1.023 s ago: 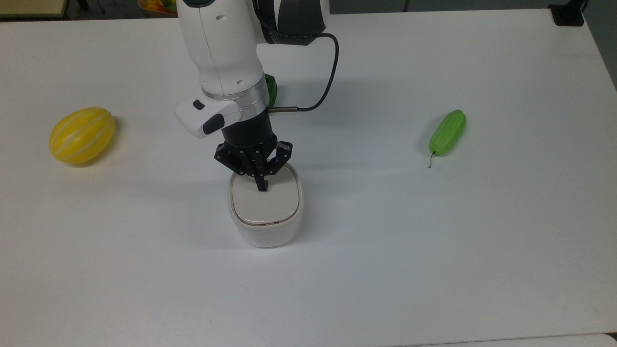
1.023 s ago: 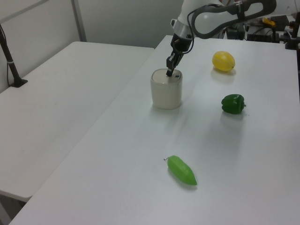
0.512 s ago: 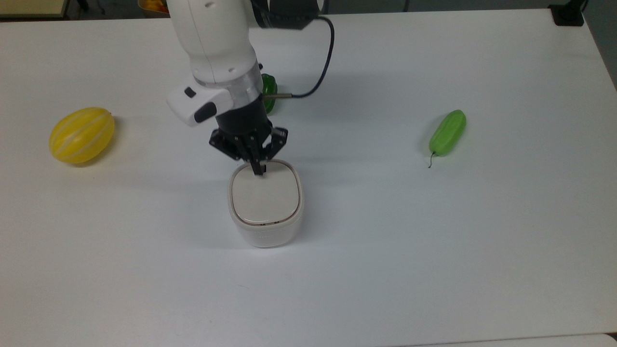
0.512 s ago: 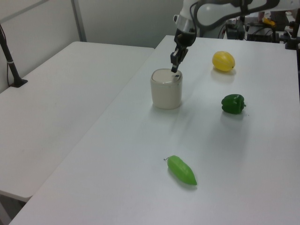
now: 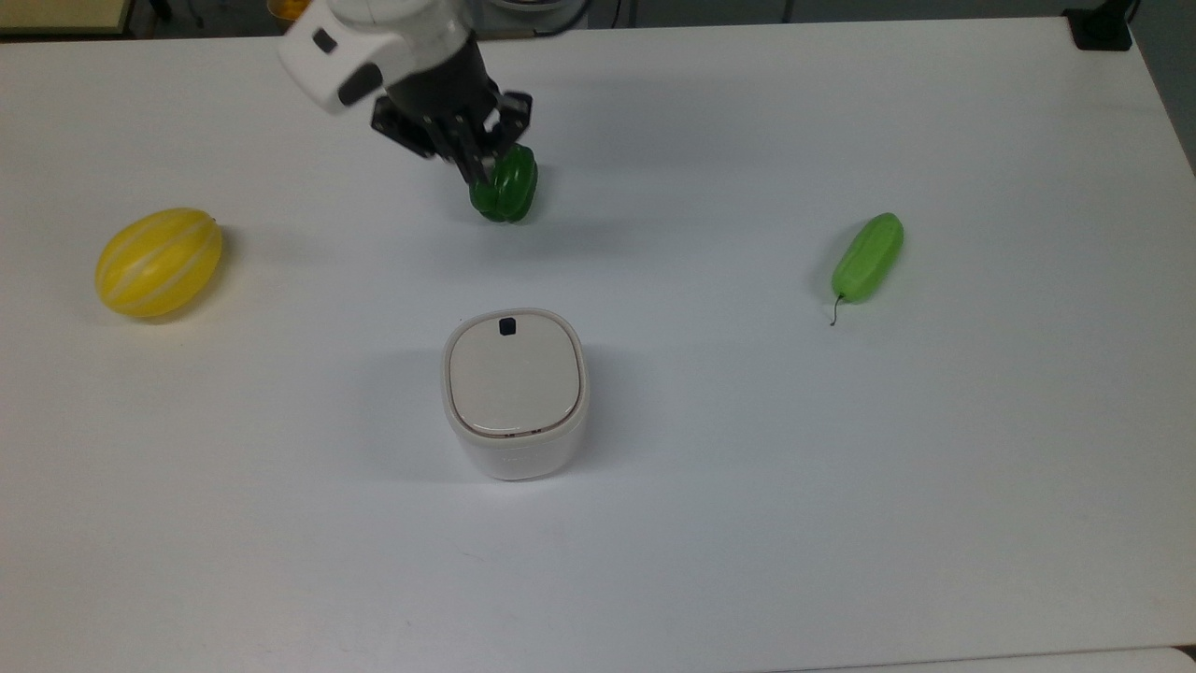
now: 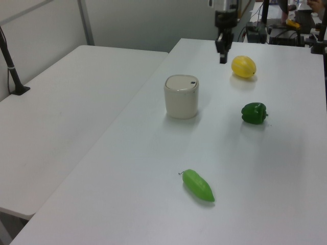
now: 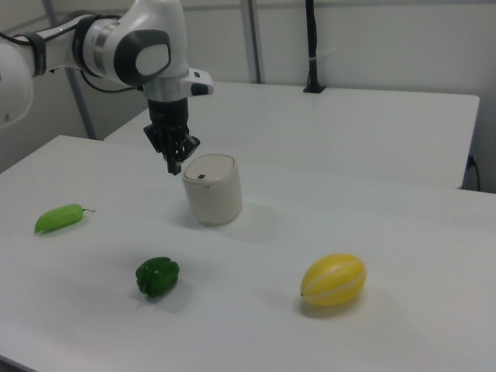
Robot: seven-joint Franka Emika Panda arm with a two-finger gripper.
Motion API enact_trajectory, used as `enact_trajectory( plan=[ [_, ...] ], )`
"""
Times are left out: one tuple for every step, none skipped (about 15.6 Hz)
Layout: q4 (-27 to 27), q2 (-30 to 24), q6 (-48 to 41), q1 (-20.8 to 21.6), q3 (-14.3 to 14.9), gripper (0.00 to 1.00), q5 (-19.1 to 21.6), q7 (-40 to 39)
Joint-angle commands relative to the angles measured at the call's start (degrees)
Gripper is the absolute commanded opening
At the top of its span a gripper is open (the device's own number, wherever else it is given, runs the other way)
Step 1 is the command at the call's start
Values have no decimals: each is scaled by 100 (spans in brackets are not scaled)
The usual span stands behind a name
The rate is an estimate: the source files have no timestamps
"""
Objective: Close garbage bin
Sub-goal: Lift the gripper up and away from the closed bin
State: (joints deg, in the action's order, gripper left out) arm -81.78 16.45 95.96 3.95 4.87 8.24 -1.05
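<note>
Rounded-square plastic garbage bin (image 5: 514, 393), lidded

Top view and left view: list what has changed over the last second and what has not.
The gripper has lifted off the garbage bin and drawn back toward the top view's upper edge; its fingers are together and hold nothing. That uncovers the black square mark on the lid, which lies flat and closed. The bin, yellow melon, green pepper and light green vegetable have not moved.

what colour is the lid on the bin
Beige, with a small black square mark; the lid shows best in the top view.
</note>
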Motion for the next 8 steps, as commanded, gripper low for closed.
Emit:
enact_trajectory(
  plan=[
    [-1100, -966, -69, 9, 14, 24, -313, 70],
    [-1338, -1212, -60, 9, 5, 27, -358, 70],
    [-1540, -1440, -69, 9, 5, 32, -393, 70],
    [-1682, -1617, -77, 9, 5, 49, -402, 70],
    [-1813, -1732, -95, 9, 5, 99, -437, 79],
    [-1884, -1811, -113, 18, -12, 100, -568, 114],
    [-1885, -1821, -139, 44, -12, 100, -691, 323],
    [-1876, -1821, -183, 79, -12, 100, -762, 743]
  ],
)
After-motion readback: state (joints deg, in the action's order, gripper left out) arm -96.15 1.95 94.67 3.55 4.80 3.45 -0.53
